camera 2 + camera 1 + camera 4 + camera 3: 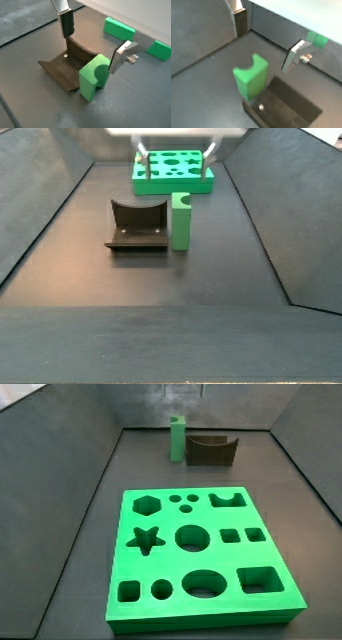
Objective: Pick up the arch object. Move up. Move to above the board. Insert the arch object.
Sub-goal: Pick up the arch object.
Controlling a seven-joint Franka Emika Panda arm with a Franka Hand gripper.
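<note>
The gripper (90, 42) hangs above the floor with its jaws spread wide and nothing between them. In both wrist views one silver finger (238, 17) with its dark pad and the other finger (123, 56) stand well apart. Below them the arch (92, 77) stands upright on the dark floor, a slim light-green block with a curved notch in its top (251, 75). It is just beside the fixture (67, 67), a dark bracket on a base plate. In a side view the arch (177, 436) stands left of the fixture (210, 449), at the far end. The board (198, 557) lies flat nearer, well apart, showing star, hexagon, circle and square cut-outs.
</note>
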